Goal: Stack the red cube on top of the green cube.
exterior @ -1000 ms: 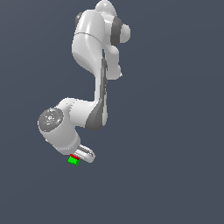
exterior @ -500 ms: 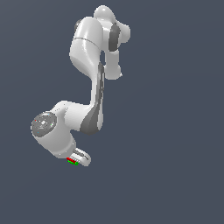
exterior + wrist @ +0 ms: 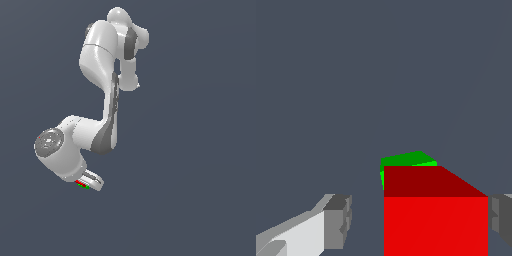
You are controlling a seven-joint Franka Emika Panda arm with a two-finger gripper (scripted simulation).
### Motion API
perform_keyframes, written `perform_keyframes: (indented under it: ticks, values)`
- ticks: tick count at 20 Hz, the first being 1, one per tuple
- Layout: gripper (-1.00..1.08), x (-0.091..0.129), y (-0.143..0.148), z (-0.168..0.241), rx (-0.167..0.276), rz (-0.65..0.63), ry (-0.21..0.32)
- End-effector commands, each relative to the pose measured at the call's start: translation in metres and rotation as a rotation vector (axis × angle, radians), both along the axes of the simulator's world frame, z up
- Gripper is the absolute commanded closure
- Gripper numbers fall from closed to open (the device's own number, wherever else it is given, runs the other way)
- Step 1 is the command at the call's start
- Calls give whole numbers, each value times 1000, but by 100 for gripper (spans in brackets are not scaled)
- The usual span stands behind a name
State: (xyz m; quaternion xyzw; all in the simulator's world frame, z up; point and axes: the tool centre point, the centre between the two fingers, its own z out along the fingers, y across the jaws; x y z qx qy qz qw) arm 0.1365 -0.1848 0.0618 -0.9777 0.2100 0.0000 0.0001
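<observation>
In my wrist view the gripper [image 3: 418, 222] stands open, one finger [image 3: 336, 220] clear of the red cube [image 3: 435, 220] and the other just beside it, the green cube [image 3: 406, 160] peeking out beyond, both nearly hidden under the arm [image 3: 100, 70] outside.

The arm [image 3: 102, 75] is showing a smooth, glossy white shell with matt grey joints. The red cube [image 3: 435, 220] and green cube [image 3: 406, 160] are looking flat-coloured and smooth; the gripper [image 3: 421, 222] pads [image 3: 338, 220] are appearing matt grey.
</observation>
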Motion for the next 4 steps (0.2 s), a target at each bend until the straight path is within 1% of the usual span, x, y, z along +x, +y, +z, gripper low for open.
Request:
perform_keyframes:
  ticks: [1,4]
  values:
    - [-92,0,0,0,0,0,0]
    - [-92,0,0,0,0,0,0]
